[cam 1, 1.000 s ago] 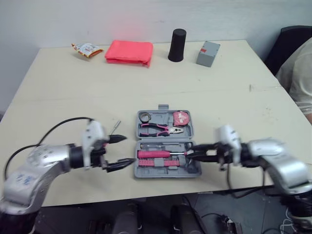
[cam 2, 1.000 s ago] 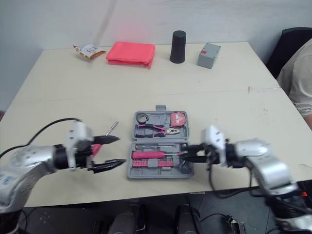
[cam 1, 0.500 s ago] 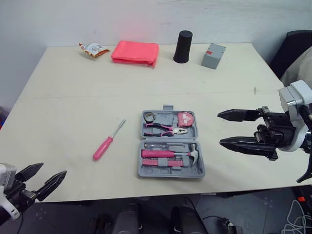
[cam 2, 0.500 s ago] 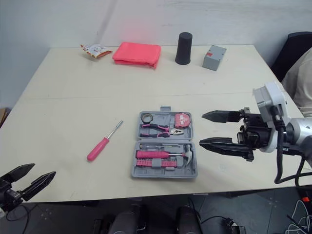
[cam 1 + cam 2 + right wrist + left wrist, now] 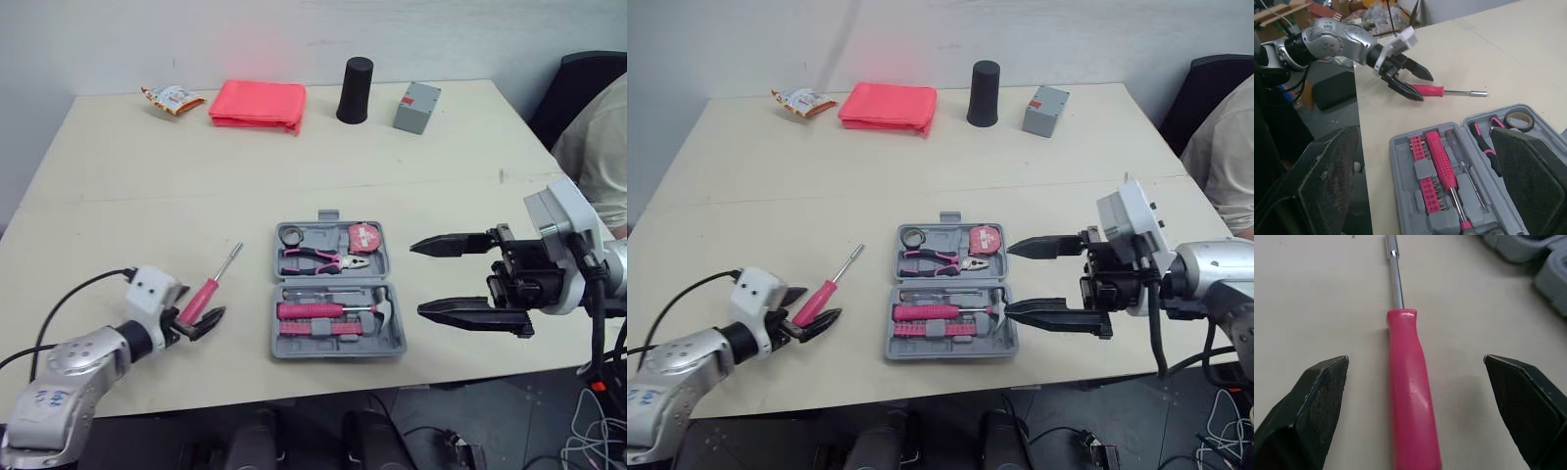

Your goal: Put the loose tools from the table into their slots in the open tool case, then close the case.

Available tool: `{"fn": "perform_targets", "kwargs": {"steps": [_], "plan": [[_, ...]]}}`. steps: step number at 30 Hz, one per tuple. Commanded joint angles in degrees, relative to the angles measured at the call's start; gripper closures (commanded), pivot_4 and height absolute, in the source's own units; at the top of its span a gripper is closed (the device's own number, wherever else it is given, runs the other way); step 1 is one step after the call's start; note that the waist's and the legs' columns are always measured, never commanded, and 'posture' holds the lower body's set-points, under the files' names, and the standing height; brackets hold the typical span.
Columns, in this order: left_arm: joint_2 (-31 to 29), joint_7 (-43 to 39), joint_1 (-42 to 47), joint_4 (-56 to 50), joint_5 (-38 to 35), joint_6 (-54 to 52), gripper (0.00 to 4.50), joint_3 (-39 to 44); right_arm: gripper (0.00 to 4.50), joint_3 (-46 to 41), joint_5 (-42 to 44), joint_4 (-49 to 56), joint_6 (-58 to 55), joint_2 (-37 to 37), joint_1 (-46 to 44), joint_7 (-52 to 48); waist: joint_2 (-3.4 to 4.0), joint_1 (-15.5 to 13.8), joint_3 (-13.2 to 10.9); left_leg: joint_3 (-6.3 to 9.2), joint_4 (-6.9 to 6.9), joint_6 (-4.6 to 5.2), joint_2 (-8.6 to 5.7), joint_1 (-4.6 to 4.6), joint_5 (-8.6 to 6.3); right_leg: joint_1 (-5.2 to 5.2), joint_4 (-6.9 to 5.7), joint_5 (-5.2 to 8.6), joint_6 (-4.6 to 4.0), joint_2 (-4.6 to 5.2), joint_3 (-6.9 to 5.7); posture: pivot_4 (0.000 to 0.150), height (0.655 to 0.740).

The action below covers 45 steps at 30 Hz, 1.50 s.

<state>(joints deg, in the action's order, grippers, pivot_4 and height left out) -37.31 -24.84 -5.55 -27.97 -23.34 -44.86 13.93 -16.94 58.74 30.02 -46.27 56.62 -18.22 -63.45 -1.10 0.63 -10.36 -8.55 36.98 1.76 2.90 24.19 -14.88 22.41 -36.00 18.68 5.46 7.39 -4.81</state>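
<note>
Near the worktop's point(image 5: 196, 186) front edge, toward its left corner, the left hand point(image 5: 201, 321) is spread, its fingers point(image 5: 1317, 401) flanking the pink handle of the screwdriver point(image 5: 1410, 406) without touching it. The forearm lies low, reaching in from the front edge. The screwdriver lies flat beside the open tool case point(image 5: 387, 345). Toward the right edge, the right hand point(image 5: 416, 278) hovers wide apart and empty, pointing at the case.

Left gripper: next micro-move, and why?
Probably shut the left gripper on the screwdriver. Its fingers stand open on either side of the pink handle, which lies flat on the table, not yet gripped. The right gripper hangs open beside the tool case.
</note>
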Motion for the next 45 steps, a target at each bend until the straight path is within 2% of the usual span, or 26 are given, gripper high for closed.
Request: {"fn": "perform_targets", "kwargs": {"steps": [1,7,9,11,14,17,22,26,31,43,45], "plan": [[0.33,1.80,-0.49,-0.09,1.86,-0.88,1.23,-0.47,0.00,-1.25,0.29,2.14,1.10,-0.61,1.14,1.77,0.00,-0.20,0.00,0.00,0.01,0.01,0.00,0.00,-0.01,0.00,0.01,0.00,0.00,0.01,0.00,0.150,0.7355],[-1.44,0.24,0.86,-0.39,2.12,-0.93,3.89,-0.26,0.00,-0.88,0.69,2.78,1.21,-0.95,1.12,2.93,0.00,-0.46,0.00,0.00,0.02,-0.13,-0.02,-0.01,-0.14,-0.01,0.01,0.00,0.00,0.05,0.02,0.150,0.7355],[-3.67,-2.51,2.93,-1.82,0.85,-0.10,3.93,0.87,0.00,-0.85,0.73,2.66,1.23,-0.66,1.06,2.55,-0.01,-0.49,0.00,0.00,0.02,-0.16,-0.01,0.00,-0.15,0.01,0.00,0.00,0.00,0.05,0.01,0.150,0.7355],[-7.79,-9.65,8.26,-4.91,-2.59,2.31,3.93,0.06,0.00,-0.43,0.56,2.61,1.02,0.05,1.50,1.28,-0.02,-0.79,-0.02,0.02,0.01,-0.19,-0.02,0.01,-0.14,0.03,0.00,0.01,-0.01,0.05,-0.01,0.150,0.7355],[-12.95,-18.77,18.09,-6.37,-4.79,2.14,3.93,-7.55,0.00,1.11,-1.80,2.66,1.84,1.42,2.78,-1.26,-0.02,-1.25,-0.02,0.11,0.04,-0.24,-0.06,0.10,-0.12,0.03,0.03,0.00,-0.01,0.10,-0.12,0.150,0.7355],[-15.40,-24.84,25.15,-6.88,-5.27,0.34,3.93,-16.15,0.00,1.41,-2.74,2.87,1.96,2.61,4.14,-2.48,0.06,-1.05,0.02,-0.11,0.02,-0.31,-0.17,0.04,-0.08,-0.04,0.08,-0.03,0.04,0.17,0.01,0.150,0.7355],[-15.40,-29.00,34.70,-6.34,-2.94,-5.24,3.93,-29.47,0.00,0.24,-5.08,4.32,2.61,4.53,8.10,-2.55,0.01,-0.49,-0.02,-0.23,0.05,-0.06,-0.07,0.06,0.05,0.04,0.05,-0.05,0.09,-0.11,-0.05,0.150,0.7355],[-11.23,-27.38,39.81,-4.40,1.14,-7.75,3.93,-38.08,0.00,-2.41,-3.74,6.46,0.93,5.60,11.17,-1.52,0.00,-0.80,-0.03,-0.22,0.14,-0.08,-0.02,0.05,0.13,0.04,0.03,-0.05,0.13,-0.60,-0.31,0.150,0.7355],[-8.20,-26.65,40.94,-4.74,3.34,-8.45,3.93,-41.68,0.00,-4.08,-1.38,8.98,-0.65,5.23,12.81,1.75,-0.03,-0.89,-0.04,-0.20,0.22,-0.02,0.01,0.06,0.11,0.00,0.04,-0.09,0.19,-0.61,-0.12,0.150,0.7355],[-7.85,-25.23,36.59,-5.80,4.76,-10.74,3.93,-42.95,0.00,-5.89,-0.61,9.40,-1.45,7.08,14.67,2.10,-0.03,-1.00,-0.04,-0.14,0.25,-0.03,0.04,0.05,0.12,-0.04,0.04,-0.07,0.16,-0.61,0.20,0.150,0.7355],[-7.49,-24.86,36.77,-5.17,4.72,-11.05,2.89,-42.20,0.00,-5.34,-0.89,8.96,-1.20,7.23,14.14,1.92,-0.03,-1.04,-0.05,-0.13,0.26,-0.03,0.03,0.05,0.12,-0.05,0.04,-0.07,0.16,-0.61,0.20,0.150,0.7355]]}}
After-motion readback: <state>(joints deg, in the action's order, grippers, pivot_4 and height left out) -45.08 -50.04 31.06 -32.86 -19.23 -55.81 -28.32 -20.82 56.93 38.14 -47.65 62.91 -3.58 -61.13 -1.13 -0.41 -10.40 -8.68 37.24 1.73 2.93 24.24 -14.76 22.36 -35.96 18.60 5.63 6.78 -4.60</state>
